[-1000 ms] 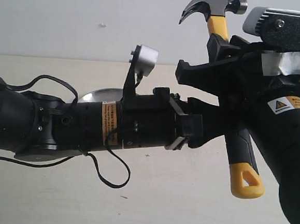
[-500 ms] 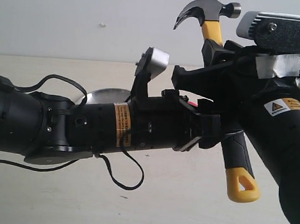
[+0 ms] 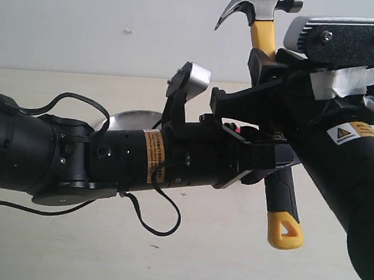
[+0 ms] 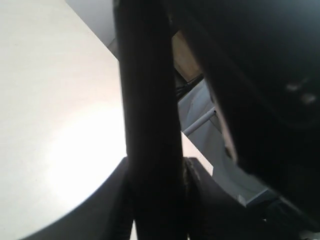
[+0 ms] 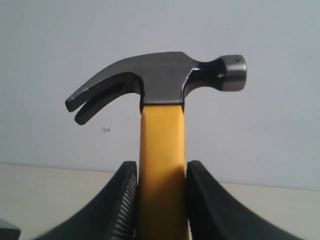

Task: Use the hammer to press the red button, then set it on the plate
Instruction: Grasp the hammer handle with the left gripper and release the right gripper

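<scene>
Exterior view: two robot arms meet above a pale table [image 3: 216, 262]. The right arm slants up from the lower right. The right gripper [image 3: 265, 63] is clamped on the yellow neck of the one hammer [image 3: 265, 36], which is held upright in the air with its dark head at the top edge and its yellow tip lowest. The left arm lies level, reaching in from the left. The left gripper [image 3: 277, 168] has a finger on either side of the hammer's black grip. A second ago that gripper sat further left, short of the handle. The hammer has since shifted left. One plate [image 3: 134, 118] peeks out behind the left arm.

Left wrist view: dark fingers flank a dark bar, and it is too dim to tell whether they squeeze it.

Right wrist view: two ribbed fingers press the yellow neck just under the head.
</scene>
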You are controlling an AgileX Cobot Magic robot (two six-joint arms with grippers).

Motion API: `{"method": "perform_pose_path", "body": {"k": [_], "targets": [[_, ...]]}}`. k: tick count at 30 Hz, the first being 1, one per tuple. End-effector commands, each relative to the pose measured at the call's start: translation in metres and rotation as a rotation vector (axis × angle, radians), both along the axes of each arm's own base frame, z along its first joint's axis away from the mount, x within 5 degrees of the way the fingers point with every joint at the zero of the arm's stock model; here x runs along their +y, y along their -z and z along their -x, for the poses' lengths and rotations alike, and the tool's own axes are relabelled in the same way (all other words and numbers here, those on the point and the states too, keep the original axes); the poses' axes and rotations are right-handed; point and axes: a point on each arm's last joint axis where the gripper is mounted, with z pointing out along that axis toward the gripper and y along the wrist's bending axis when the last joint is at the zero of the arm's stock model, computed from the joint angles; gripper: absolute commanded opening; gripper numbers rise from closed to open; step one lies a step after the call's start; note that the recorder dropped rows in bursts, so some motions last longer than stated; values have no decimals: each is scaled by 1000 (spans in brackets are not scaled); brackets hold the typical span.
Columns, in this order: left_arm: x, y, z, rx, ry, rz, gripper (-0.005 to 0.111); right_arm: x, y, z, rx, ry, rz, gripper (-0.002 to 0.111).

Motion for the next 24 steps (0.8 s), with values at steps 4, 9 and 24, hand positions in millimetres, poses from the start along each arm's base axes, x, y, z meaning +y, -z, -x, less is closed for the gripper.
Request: {"method": "perform_pose_path", "body": {"k": [4, 9, 24], "targets": [[-2, -4, 2, -66, 31, 6, 0, 0, -7, -1, -27, 7, 21, 16], [-2, -3, 3, -82, 41, -7, 0, -2, -5, -1, -4, 30, 0, 43], [2, -5, -9, -121, -93, 3, 0, -16, 5, 3, 176, 153, -21, 53]]}}
